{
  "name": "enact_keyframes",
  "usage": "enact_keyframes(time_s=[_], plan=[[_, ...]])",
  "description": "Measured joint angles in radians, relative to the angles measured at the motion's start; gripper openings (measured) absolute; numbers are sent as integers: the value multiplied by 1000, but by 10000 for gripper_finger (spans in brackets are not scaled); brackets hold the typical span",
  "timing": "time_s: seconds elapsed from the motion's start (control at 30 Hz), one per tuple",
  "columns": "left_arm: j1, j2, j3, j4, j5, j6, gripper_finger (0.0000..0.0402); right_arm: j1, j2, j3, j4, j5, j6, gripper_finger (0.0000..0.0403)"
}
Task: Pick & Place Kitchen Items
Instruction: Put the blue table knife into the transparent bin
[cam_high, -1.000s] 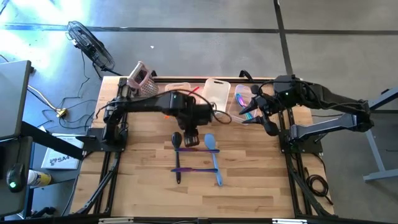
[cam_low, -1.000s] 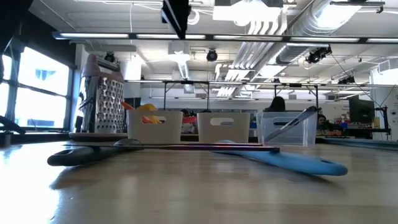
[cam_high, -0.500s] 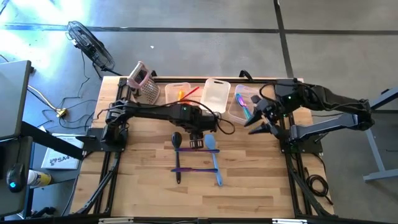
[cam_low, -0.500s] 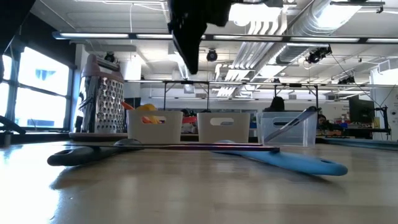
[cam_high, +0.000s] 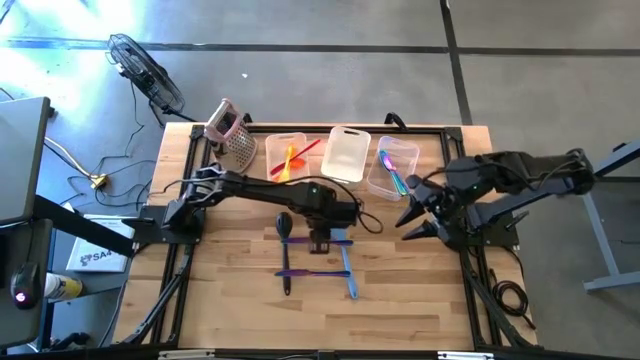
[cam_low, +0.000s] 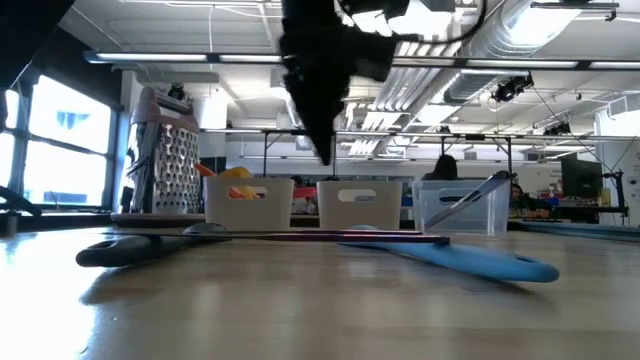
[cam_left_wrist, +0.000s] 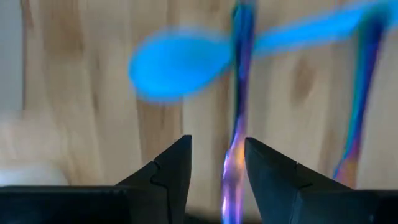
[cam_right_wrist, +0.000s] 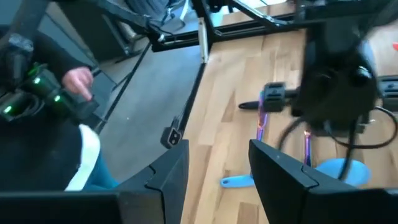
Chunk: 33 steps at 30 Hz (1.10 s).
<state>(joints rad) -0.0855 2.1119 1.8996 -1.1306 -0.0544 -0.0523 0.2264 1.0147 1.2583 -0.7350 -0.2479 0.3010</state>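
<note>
On my wooden table, the left gripper hangs unclenched, a purple utensil below its fingers; right gripper empty, parted.

3 bins and grater line far edge, utensils mid-table

**A robotics lab in an open industrial hall**

Everything is pointing to a test lab rather than a kitchen. A wooden table in a black metal frame is standing on a bare concrete floor, with cables trailing off beyond the left arm's base and a floor fan lying behind the table. Well beyond the left gripper, exposed ceiling ducts and strip lights are running over rows of work desks, where a seated person and a monitor are showing.
</note>
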Motion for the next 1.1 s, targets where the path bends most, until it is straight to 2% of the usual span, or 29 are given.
enact_keyframes(time_s=[0.07,0.13,0.2,0.27,0.37,0.53,0.7,0.9,1.1], plan=[[-11,15,7,56,16,5,143,24,3,0,4,39,22,160],[-22,24,-1,12,27,5,143,49,6,0,16,67,44,160],[-30,45,6,71,42,4,143,75,6,0,14,93,68,160],[-36,48,1,42,47,-4,143,100,7,0,14,118,90,160],[-46,60,6,85,61,-7,143,131,7,0,19,150,99,160],[-46,64,5,92,79,-30,143,181,7,0,52,148,99,160],[-46,81,4,67,48,-30,143,211,7,0,58,140,91,160],[-41,118,4,64,49,-22,143,247,6,0,58,90,115,160],[-17,129,4,47,49,-30,143,322,6,0,58,121,145,160]])
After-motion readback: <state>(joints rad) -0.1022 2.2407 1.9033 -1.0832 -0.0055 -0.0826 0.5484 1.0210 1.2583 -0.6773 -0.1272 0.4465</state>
